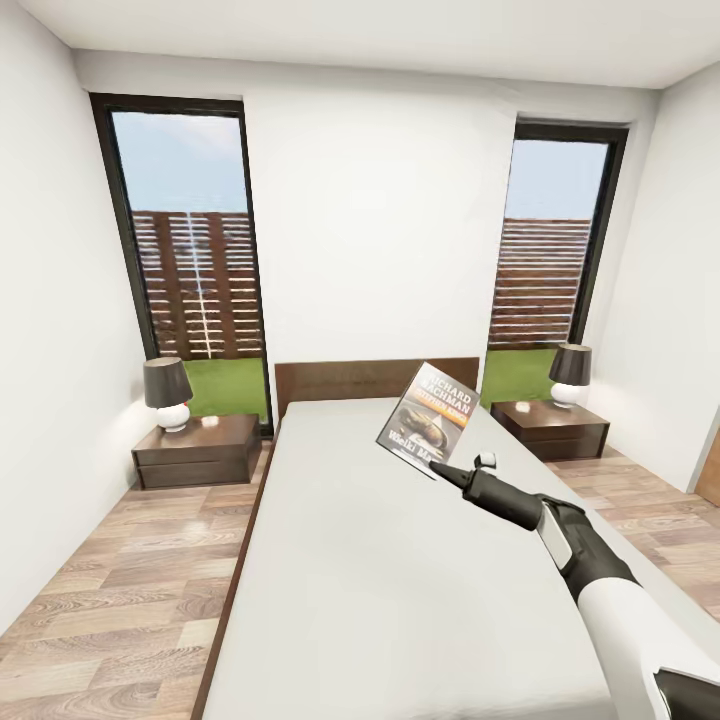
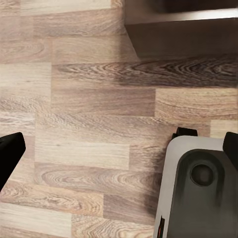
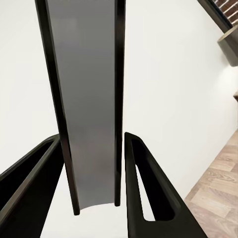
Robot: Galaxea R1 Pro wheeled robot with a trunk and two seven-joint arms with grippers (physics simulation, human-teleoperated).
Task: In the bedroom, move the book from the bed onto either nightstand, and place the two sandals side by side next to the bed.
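Right hand (image 1: 447,468) clamped on the book (image 1: 428,419), lifted clear above the bed (image 1: 400,580), cover tilted, long axis rising toward 1 o'clock. One nightstand (image 1: 552,428) off at 2 o'clock, lamp (image 1: 570,373) on its back edge; other nightstand (image 1: 198,450) at 10. Left hand (image 2: 119,153) spread wide, empty, over floor.

White walls (image 1: 380,220) enclose the room, with two tall dark-framed windows (image 1: 185,260) showing a slatted fence and grass. Pale wood planks (image 1: 110,600) cover the floor. Table lamps (image 1: 167,392) with dark shades flank the far wall.
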